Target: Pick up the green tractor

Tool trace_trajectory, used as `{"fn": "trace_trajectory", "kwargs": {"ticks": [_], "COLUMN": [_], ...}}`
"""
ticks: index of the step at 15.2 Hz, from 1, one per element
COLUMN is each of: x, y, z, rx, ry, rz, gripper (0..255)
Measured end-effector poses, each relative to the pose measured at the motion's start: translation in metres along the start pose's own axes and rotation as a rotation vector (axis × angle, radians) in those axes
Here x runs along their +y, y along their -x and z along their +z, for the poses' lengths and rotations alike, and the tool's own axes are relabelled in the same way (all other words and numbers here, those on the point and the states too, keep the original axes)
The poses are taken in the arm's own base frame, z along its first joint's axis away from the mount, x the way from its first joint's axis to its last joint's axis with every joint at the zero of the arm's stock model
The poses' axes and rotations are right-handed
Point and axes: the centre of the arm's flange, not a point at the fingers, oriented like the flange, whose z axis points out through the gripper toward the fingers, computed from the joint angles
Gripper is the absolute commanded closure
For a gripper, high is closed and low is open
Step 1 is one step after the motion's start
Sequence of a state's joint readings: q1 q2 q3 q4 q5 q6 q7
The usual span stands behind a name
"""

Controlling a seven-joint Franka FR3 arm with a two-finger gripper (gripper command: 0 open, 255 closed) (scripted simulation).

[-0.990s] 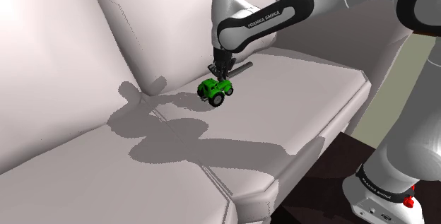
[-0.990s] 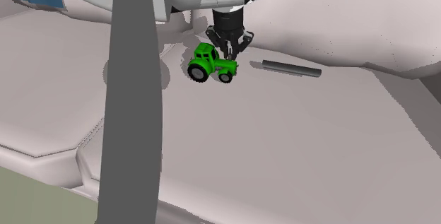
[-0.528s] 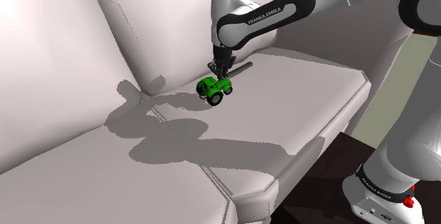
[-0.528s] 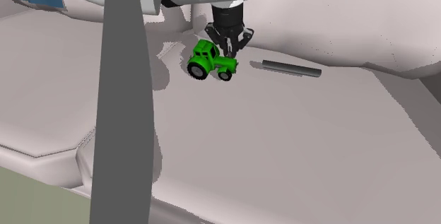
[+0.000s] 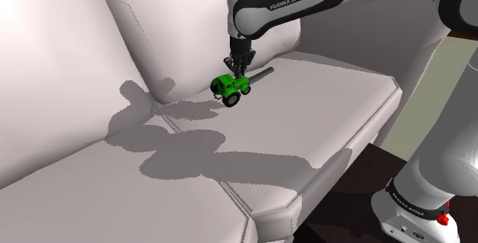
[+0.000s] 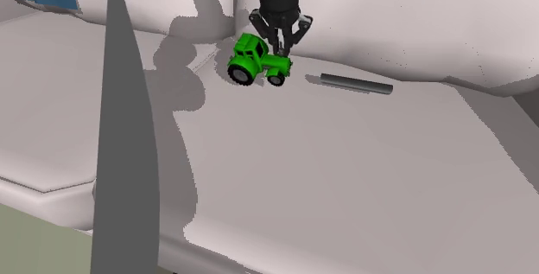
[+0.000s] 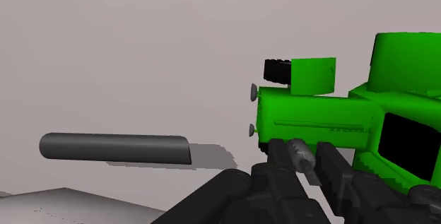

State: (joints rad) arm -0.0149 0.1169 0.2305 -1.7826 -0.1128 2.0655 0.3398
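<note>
A green toy tractor (image 5: 231, 87) with black wheels hangs tilted just above the pale sofa seat cushion (image 5: 322, 119). My black gripper (image 5: 239, 68) comes straight down onto its front end and is shut on it. From the second exterior view the tractor (image 6: 256, 60) hangs under the gripper (image 6: 282, 49), its shadow on the cushion (image 6: 345, 177) below. In the wrist view the gripper (image 7: 305, 160) clasps a small grey part of the tractor (image 7: 318, 113), the green hood just past the fingertips.
A dark grey cylinder (image 5: 261, 74) (image 6: 356, 83) (image 7: 113, 148) lies on the cushion close behind the tractor. The sofa backrest (image 5: 61, 50) rises at the shoulder view's left. My own arm link (image 6: 121, 160) crosses the second exterior view. The stand (image 5: 414, 211) is at lower right.
The gripper has risen with the tractor in it; the tractor has left the cushion and tilted slightly. The grey cylinder has stayed put.
</note>
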Motion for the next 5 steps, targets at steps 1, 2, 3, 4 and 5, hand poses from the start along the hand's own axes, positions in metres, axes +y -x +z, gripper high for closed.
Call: {"fn": "trace_trajectory", "kwargs": {"ticks": [1, 2, 3, 4, 5], "x": [0.001, 0.0, 0.0, 0.0, 0.0], "y": [-0.001, -0.002, -0.004, -0.004, -0.005], "z": [-0.005, -0.011, -0.016, -0.022, -0.025], "rx": [0.0, 0.0, 0.0, 0.0, 0.0], "ry": [0.0, 0.0, 0.0, 0.0, 0.0], "rz": [0.0, 0.0, 0.0, 0.0, 0.0], "gripper": [255, 255, 255, 255, 255]}}
